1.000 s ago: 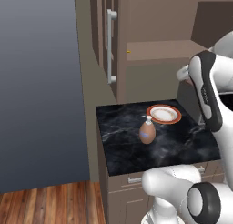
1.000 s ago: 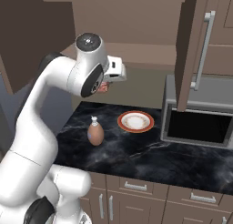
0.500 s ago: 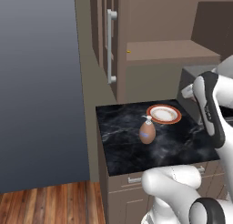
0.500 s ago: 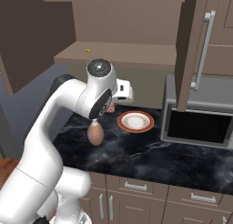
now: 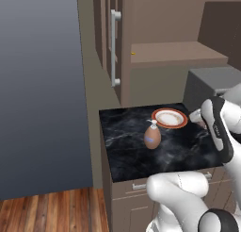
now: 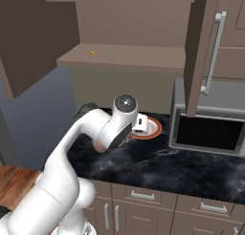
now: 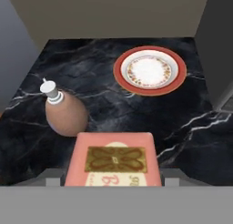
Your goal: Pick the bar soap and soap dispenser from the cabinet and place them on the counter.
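Observation:
The bar soap (image 7: 113, 161), a pinkish-orange block with a gold emblem, sits at the bottom of the hand view with my gripper (image 6: 142, 124) shut on it. I hold it a little above the black marble counter (image 7: 118, 104), near the plate. The brown soap dispenser (image 7: 65, 111) with its white pump stands upright on the counter (image 5: 127, 148), left of and just beyond the bar. In the left base view the dispenser (image 5: 152, 135) stands in front of the plate, and my gripper (image 5: 196, 117) is to its right. The cabinet (image 5: 164, 52) above stands open, its shelf (image 6: 124, 57) bare but for a tiny yellow speck.
A red-rimmed white plate (image 7: 150, 70) lies on the counter beyond the bar. The grey microwave (image 6: 206, 129) blocks the right side. An open cabinet door with a silver handle (image 6: 213, 52) hangs above it. The counter's left edge (image 5: 102, 146) drops to the floor.
The arm has dropped from shelf height down over the counter, carrying the bar soap. The dispenser and plate have stayed put.

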Tool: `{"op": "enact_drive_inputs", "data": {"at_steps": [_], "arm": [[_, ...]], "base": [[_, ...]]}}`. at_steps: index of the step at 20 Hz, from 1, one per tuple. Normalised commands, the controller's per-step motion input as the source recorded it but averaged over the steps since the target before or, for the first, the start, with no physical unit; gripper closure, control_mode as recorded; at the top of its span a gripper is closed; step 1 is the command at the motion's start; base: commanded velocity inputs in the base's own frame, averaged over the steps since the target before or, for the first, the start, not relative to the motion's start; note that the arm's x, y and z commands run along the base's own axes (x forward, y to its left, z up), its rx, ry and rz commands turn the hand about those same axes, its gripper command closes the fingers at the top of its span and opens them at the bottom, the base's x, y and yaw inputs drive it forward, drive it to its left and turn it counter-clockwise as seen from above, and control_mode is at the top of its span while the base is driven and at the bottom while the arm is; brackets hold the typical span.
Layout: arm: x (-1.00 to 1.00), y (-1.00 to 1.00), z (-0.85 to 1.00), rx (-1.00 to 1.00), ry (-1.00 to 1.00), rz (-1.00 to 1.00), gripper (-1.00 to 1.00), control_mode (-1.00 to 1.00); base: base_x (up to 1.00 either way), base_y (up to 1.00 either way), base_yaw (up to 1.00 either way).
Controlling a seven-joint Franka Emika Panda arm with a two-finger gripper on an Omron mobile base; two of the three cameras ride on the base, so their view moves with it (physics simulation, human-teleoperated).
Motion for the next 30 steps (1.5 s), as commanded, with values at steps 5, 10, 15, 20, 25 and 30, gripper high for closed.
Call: {"op": "enact_drive_inputs", "data": {"at_steps": [5,10,15,20,25,30], "arm": [[0.04,-0.02,-0.82,0.01,0.13,0.00,1.00,-1.00],[0.08,0.06,-0.67,-0.01,0.13,0.00,1.00,-1.00],[0.14,0.01,-0.53,0.00,0.05,0.00,1.00,-1.00],[0.19,0.03,-0.28,0.00,-0.05,0.00,1.00,-1.00],[0.28,0.01,-0.31,0.00,-0.01,0.00,1.00,-1.00],[0.21,0.00,-0.31,0.00,0.00,0.00,1.00,-1.00]], "base": [[0.00,0.00,0.00],[0.00,0.00,0.00],[0.00,0.00,0.00],[0.00,0.00,0.00],[0.00,0.00,0.00],[0.00,0.00,0.00]]}}
